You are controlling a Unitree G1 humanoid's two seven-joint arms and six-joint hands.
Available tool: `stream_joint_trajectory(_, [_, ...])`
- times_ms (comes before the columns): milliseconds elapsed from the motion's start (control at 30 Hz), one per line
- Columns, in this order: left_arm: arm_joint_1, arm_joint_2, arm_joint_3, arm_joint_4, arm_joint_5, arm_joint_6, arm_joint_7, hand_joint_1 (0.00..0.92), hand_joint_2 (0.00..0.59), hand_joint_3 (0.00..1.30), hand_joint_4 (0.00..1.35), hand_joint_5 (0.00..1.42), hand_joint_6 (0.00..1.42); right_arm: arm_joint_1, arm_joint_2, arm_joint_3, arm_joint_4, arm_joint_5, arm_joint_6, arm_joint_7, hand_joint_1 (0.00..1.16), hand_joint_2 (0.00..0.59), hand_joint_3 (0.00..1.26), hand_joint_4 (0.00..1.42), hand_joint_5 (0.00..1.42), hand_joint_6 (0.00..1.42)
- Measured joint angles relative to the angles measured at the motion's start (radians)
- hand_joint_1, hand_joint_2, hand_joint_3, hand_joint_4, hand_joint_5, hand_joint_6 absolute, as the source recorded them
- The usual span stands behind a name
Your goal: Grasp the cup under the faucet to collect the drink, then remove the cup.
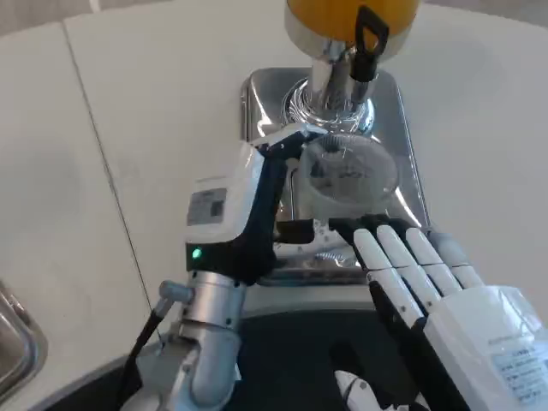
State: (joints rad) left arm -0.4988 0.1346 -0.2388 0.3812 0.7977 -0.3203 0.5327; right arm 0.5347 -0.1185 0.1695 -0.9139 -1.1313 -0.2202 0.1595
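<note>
The left robot hand is wrapped against the left side of the clear cup; it looks like a grip, fingers closed round the wall. The right robot hand hangs just before the cup, fingers straight and together, holding nothing. The cup is held above the steel drip tray under the faucet of the orange dispenser on the white bench. Probably thin plastic: light, slippery, easily crushed, so hold mid-wall gently.
</note>
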Motion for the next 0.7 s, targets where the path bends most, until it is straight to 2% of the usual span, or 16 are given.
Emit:
stream_joint_trajectory(400, [-0.167,0.001,-0.045,0.229,-0.004,0.021,0.085,0.637,0.000,1.19,1.14,1.42,1.42,-0.011,0.030,0.012,-0.003,-0.008,0.019,0.022,0.15,0.538,0.00,0.00,0.00,0.00])
stream_joint_trajectory(700, [-0.236,0.002,-0.057,0.369,-0.021,0.021,0.156,0.639,0.000,1.16,1.13,1.42,1.42,-0.016,0.037,0.013,-0.002,-0.020,0.026,0.022,0.15,0.538,0.00,0.00,0.00,0.00])
